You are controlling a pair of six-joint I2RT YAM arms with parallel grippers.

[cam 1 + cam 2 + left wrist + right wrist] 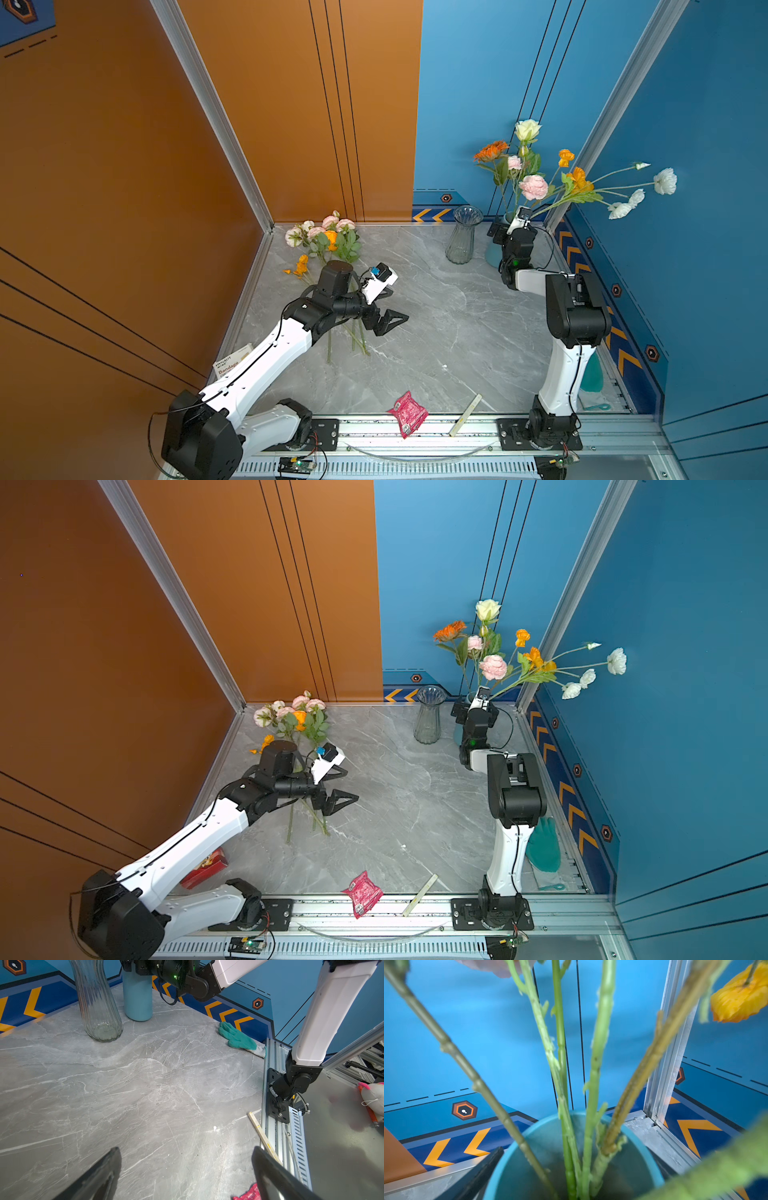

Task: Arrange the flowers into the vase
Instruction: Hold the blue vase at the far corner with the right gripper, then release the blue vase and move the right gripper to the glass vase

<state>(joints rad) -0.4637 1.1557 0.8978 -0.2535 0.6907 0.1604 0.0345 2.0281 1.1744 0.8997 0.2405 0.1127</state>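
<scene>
My left gripper (350,786) hangs wide open near the flowers (299,721) lying flat; my right arm (505,854) reaches the blue vase (457,732)

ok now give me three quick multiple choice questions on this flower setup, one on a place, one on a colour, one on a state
1. Where do the loose flowers lie?
A. flat on the table, near its far left corner
B. in the clear glass vase
C. on the front rail

2. What colour is the vase with stems in it?
A. clear
B. light blue
C. red

3. What is the state of the left gripper?
A. jaws shut on a stem
B. jaws shut on the red packet
C. jaws open, holding nothing

Answers:
1 A, both top views show the bunch lying there.
2 B, the right wrist view shows stems standing inside the blue rim.
3 C, the left wrist view shows the jaws wide apart over bare table.
</scene>
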